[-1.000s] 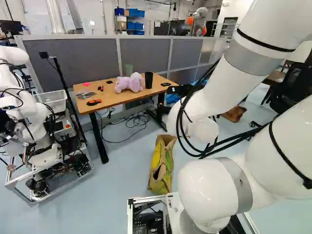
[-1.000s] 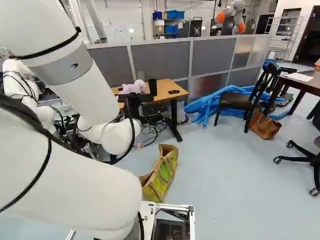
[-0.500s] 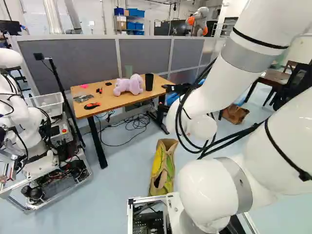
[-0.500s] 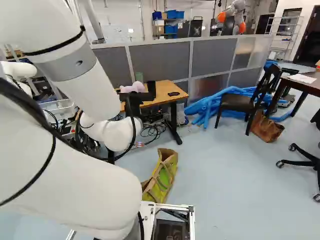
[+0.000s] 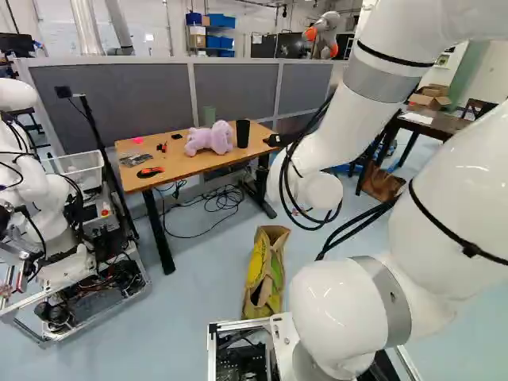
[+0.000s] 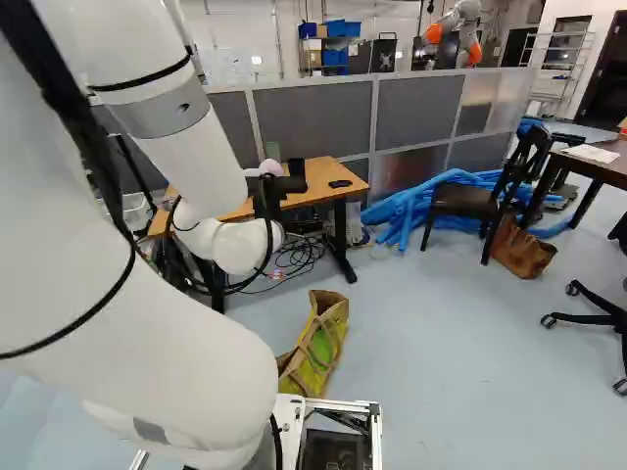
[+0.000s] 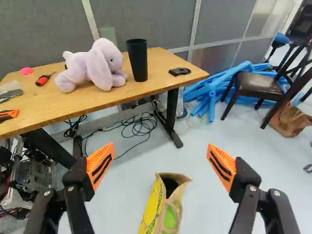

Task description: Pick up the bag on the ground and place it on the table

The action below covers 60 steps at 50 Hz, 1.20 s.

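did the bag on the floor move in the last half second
No: in the left base view the bag keeps its place on the open floor in front of the table.

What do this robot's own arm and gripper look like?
The arm is glossy white with rounded joints, smooth grey bands, thin black straps and black cables. The black gripper has two fingers with orange pads, each marked by dark slots.

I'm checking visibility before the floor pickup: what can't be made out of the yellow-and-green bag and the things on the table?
- Bag's contents: wrist view, lost in shadow.
- Bag's lower end: wrist view, cut off by the edge.
- Bag's near corner: right base view, behind the white arm.
- Clear packet's contents: left base view, too small.
- Most of the plush rabbit: right base view, behind the arm.
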{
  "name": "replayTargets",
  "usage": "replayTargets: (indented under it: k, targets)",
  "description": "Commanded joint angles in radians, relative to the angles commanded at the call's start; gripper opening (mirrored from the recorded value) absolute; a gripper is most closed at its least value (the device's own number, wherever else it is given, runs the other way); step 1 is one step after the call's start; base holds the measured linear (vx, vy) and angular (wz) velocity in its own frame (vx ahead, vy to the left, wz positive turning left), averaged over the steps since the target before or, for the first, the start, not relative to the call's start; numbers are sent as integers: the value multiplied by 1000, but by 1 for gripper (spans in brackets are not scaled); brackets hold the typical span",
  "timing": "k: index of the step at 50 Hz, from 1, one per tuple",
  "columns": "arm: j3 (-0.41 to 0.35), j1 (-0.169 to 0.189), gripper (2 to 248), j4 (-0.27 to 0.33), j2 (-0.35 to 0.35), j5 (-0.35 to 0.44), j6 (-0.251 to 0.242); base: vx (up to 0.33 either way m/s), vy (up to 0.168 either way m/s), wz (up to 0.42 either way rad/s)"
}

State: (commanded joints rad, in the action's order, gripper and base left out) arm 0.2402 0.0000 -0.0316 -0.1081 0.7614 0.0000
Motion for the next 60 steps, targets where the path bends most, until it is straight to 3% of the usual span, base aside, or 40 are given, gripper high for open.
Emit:
replayTargets:
  k: [60]
  targets:
    - [313,1,247,-144,296,-568,0,0,0,0]
